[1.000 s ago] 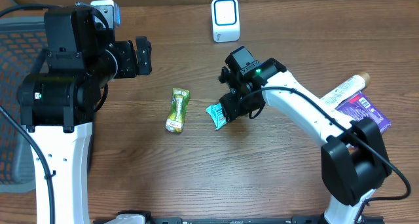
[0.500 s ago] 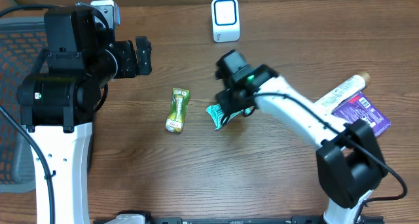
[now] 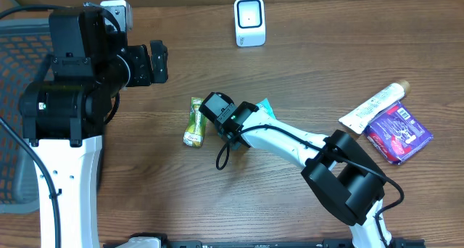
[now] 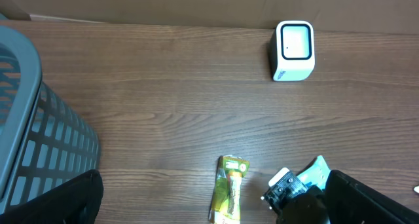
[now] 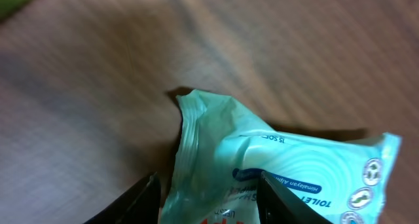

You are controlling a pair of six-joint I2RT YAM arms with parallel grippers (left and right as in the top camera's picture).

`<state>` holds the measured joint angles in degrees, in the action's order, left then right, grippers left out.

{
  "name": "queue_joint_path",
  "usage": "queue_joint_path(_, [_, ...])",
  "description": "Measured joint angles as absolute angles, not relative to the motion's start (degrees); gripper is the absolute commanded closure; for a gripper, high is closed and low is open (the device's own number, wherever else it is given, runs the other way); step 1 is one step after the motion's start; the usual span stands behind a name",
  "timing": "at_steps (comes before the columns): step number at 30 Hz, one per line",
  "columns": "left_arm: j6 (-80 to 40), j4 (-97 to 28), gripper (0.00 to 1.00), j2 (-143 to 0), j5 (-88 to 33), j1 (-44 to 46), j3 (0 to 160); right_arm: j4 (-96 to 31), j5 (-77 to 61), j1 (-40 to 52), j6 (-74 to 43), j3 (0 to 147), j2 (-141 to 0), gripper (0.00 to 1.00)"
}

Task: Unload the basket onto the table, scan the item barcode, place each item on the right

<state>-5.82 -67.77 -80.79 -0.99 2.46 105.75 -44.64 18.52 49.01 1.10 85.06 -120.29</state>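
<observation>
The item, a teal wipes packet (image 5: 262,165), sits between my right gripper's (image 5: 208,188) two dark fingers (image 5: 141,201), which are closed against its sides, and it hangs just above the wood. From overhead, that packet (image 3: 265,106) pokes out behind the right gripper (image 3: 246,116) at mid-table. The white barcode scanner (image 3: 250,21) stands upright at the far edge, also in the left wrist view (image 4: 294,50). My left gripper (image 3: 156,62) hangs wide open at the left, holding nothing, its fingers (image 4: 65,198) at the frame's bottom corners.
A green snack bar (image 3: 196,122) lies just left of the right gripper. A white tube (image 3: 373,103) and a purple packet (image 3: 399,132) rest at the right. A grey basket (image 4: 33,139) stands at the left edge.
The right arm swung left and turned its wrist, carrying the teal packet up and to the right of where it lay. Its jaws narrowed on the packet. The left arm stayed still.
</observation>
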Motion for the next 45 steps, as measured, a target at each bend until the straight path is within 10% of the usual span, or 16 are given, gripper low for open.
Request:
queue_joint_path(10, [-5.8,-67.8,0.00,-80.8,-1.0,2.5,105.8,-47.0,27.1,49.3,2.2,86.6,-123.4,0.66])
queue_joint_path(13, [-5.8,-67.8,0.00,-80.8,-1.0,2.5,105.8,-47.6,28.7,49.6,2.0,87.0,-124.0,0.96])
queue_joint_path(25, [-5.8,-67.8,0.00,-80.8,-1.0,2.5,105.8,-57.3,26.2,49.3,1.7,90.6,-124.5,0.96])
queue_joint_path(36, [-5.8,-67.7,0.00,-80.8,-1.0,2.5,105.8,-58.7,-18.6,38.3,-9.1,96.6,-107.3,0.96])
queue_joint_path(38, [-5.8,-67.8,0.00,-80.8,-1.0,2.5,105.8,-58.4,-22.6,35.6,-11.2,97.2,-105.5,0.81])
queue_joint_path(40, [-5.8,-67.7,0.00,-80.8,-1.0,2.5,105.8,-59.7,-19.4,35.0,-13.5,96.7,-105.7,0.37])
queue_joint_path(45, [-5.8,-67.7,0.00,-80.8,-1.0,2.5,105.8,-59.3,-11.9,33.4,-22.2,92.1,-106.1,0.37])
